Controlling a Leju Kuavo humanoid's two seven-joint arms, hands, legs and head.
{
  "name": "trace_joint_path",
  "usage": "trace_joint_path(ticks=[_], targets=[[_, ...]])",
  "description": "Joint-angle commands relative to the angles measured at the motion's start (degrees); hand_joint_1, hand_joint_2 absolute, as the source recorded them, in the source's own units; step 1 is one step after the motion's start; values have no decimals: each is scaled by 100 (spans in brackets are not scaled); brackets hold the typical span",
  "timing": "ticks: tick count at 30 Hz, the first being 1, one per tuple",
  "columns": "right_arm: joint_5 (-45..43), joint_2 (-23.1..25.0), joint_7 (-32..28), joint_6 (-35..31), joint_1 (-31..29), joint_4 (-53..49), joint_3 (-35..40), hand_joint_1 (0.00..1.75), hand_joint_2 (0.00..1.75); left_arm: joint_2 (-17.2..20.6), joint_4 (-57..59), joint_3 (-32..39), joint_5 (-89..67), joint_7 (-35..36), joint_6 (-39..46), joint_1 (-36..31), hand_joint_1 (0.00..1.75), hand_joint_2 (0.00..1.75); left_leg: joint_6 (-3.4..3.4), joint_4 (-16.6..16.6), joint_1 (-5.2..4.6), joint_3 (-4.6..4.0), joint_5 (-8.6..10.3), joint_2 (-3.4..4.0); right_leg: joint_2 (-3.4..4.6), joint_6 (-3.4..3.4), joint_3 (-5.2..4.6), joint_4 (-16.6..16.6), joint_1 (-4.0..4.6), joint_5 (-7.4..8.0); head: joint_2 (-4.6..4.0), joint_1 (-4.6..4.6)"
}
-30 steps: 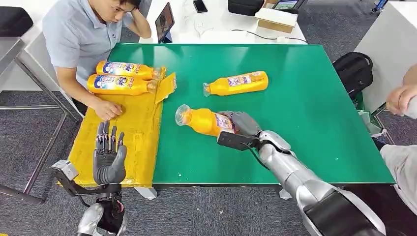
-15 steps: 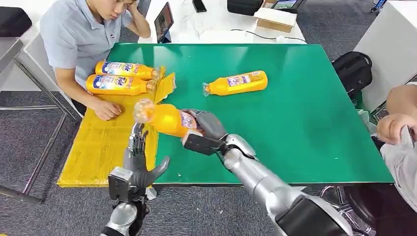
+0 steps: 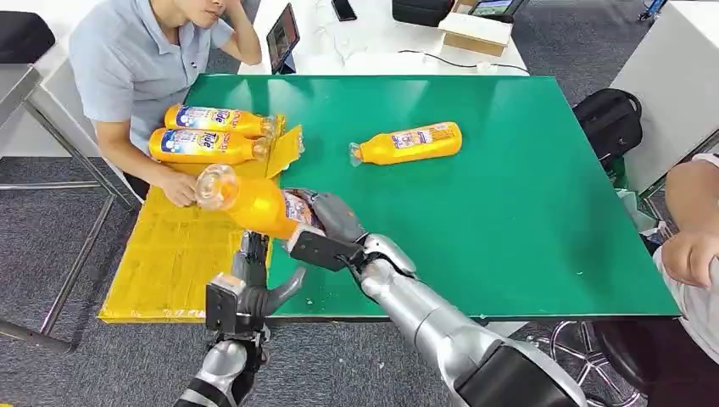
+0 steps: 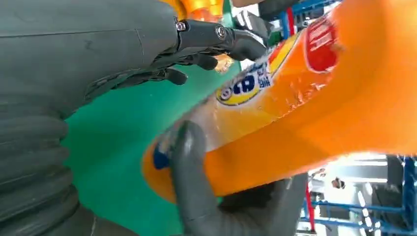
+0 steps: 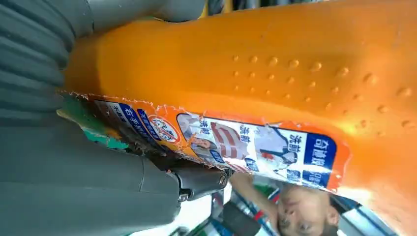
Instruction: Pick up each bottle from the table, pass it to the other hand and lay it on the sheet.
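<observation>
My right hand (image 3: 329,224) grips an orange bottle (image 3: 254,203) by its lower half and holds it in the air, neck pointing left, over the right edge of the yellow sheet (image 3: 169,254). My left hand (image 3: 248,284) is open just beneath the bottle, fingers pointing up and thumb out; it is not touching the bottle. In the left wrist view the bottle (image 4: 334,113) hangs close past my spread fingers (image 4: 206,44). The right wrist view has its label (image 5: 221,137) right in front. Two bottles (image 3: 208,134) lie side by side at the sheet's far end. Another bottle (image 3: 409,144) lies on the green table (image 3: 526,220).
A person sits at the table's left far corner with a hand (image 3: 178,188) resting on the sheet beside the two laid bottles. Another person's arm (image 3: 691,246) is at the right edge. A black bag (image 3: 610,123) sits on the floor to the right.
My right hand lifted the bottle off the table and carried it left to the sheet's edge. My left hand moved right and came in under the bottle.
</observation>
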Motion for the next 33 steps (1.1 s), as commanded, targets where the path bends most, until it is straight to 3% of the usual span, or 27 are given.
trace_joint_path(ticks=[1, 11, 16, 17, 18, 19, 20, 21, 25, 26, 27, 28, 33], targets=[[-44, 108, 4, 176, 233, 14, 686, 175, 175, -92, 384, 296, 757, 38, -396, -462, 0, 175, -11, -3, 13, 16, -1, 0, -10, -16, 21, -9, 15, -1, 0, 0], [-51, 100, 4, 137, 420, 51, 1013, 175, 175, -85, 157, 535, 1175, 39, -482, -506, 0, 175, -8, 1, 12, 7, -2, -5, -10, -13, 15, -6, 14, -1, 0, 2], [-89, 139, 4, 163, 310, 437, 1143, 175, 175, 21, 35, 302, 1024, 126, -542, -531, 0, 175, -7, -1, 7, 3, 1, -5, -11, -10, 9, -3, 8, -2, 0, 0], [-93, 136, 4, 169, 304, 433, 1156, 175, 175, 32, 136, 243, 967, 171, -557, -575, 7, 175, -12, -1, 16, 12, -2, -6, -16, -18, 22, -8, 17, -3, 0, 0], [-112, 127, 4, 172, 297, 393, 1196, 175, 175, 20, 290, 221, 960, 176, -591, -630, 173, 175, -9, -1, 9, 7, 0, -7, -15, -13, 15, -5, 11, -3, 0, 0], [-113, 131, 4, 145, 277, 383, 1228, 175, 175, 27, 371, 197, 937, 167, -626, -661, 175, 175, -6, -1, 6, 2, 2, -6, -12, -9, 7, -3, 7, -1, 0, 0], [-103, 136, 4, 120, 261, 389, 1245, 161, 175, 30, 395, 187, 958, 161, -699, -668, 175, 175, -9, 0, 12, 9, -1, -7, -16, -15, 17, -5, 13, -3, 0, 0], [-92, 146, 4, 62, 231, 387, 1266, 12, 175, 52, 422, 170, 1098, 214, -984, -666, 175, 175, -7, -1, 8, 5, 1, -9, -17, -11, 12, -4, 9, -2, 0, 0], [-63, 165, 4, -34, 197, 419, 1257, 12, 175, 77, 436, 167, 1209, 284, -1187, -647, 175, 175, -6, -2, 5, 4, 1, -3, -10, -9, 7, -3, 6, -1, 0, 0], [-36, 159, 4, -148, 199, 380, 1249, 0, 175, 99, 423, 143, 1349, 397, -1449, -630, 175, 175, -9, -1, 11, 8, 0, -7, -17, -14, 15, -5, 12, -3, 0, 2], [41, 147, 4, -294, 188, 351, 1316, 0, 175, 124, 428, 177, 1469, 474, -1646, -600, 175, 175, -7, 0, 8, 4, 0, -6, -14, -12, 10, -3, 9, -3, 0, 0], [96, 125, 4, -415, 174, 304, 1362, 0, 0, 124, 450, 189, 1469, 475, -1646, -599, 175, 175, -4, -1, 4, 1, 1, -3, -8, -8, 3, -2, 4, -1, 0, 0], [81, -108, 4, -1215, 228, -287, 1621, 0, 0, 120, 649, 389, 2026, 658, -2197, -645, 175, 175, -6, 0, 6, 2, 1, -3, -10, -10, 7, -2, 7, -1, 0, 2]])
